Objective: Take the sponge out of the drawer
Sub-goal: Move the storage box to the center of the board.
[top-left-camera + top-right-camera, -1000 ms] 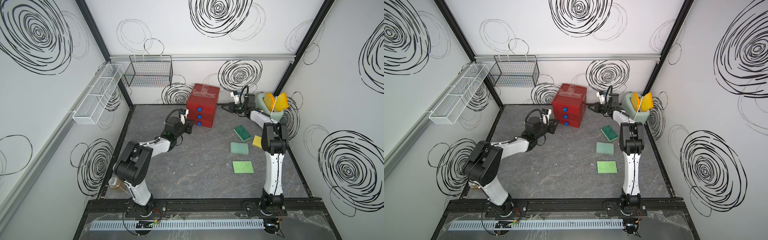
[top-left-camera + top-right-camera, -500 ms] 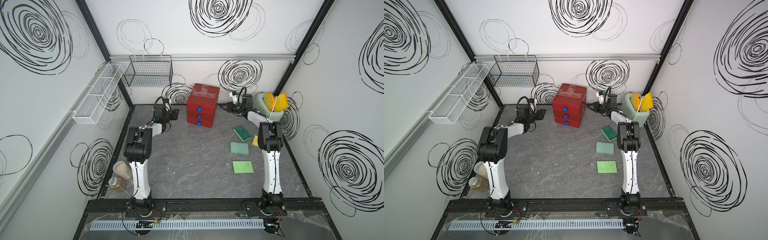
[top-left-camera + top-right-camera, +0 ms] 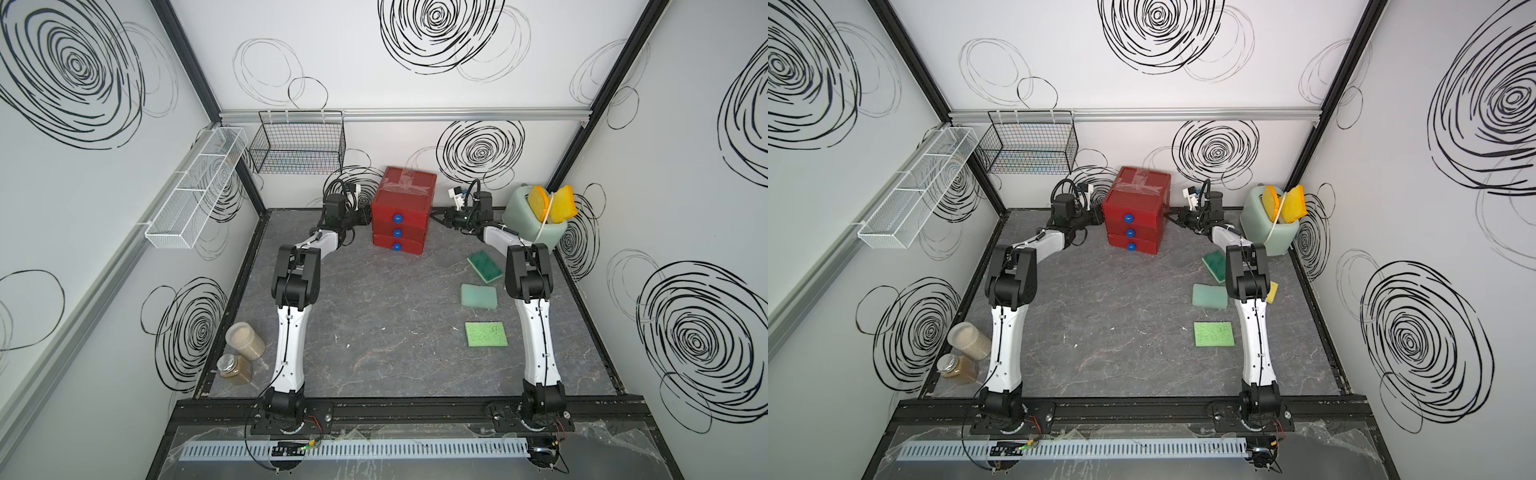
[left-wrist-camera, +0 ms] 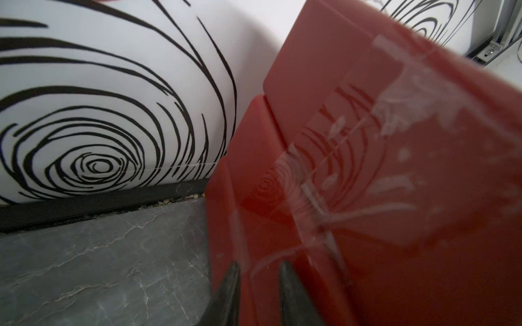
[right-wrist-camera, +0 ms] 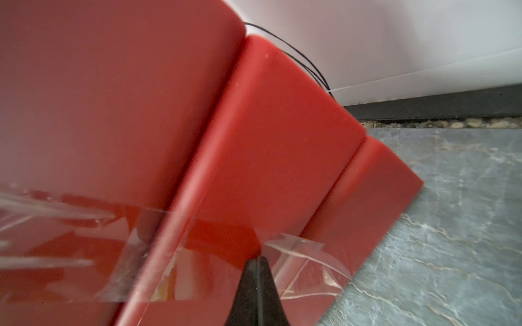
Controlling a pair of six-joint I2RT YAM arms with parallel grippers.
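Red plastic three-drawer chest (image 3: pixel 403 216) stands shut; left gripper (image 4: pixel 260 266), jaws narrowly apart, and right gripper (image 5: pixel 257 260), jaws together, flank its sides

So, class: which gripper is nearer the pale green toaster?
Right. The right gripper is at the side of the red drawer unit that faces the toaster; the left gripper is at the opposite side, with the unit between.

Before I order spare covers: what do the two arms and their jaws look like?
The left arm and right arm have white link shells, black joints and thin black cables, looped at the wrists. The jaws are black, tapering to points.
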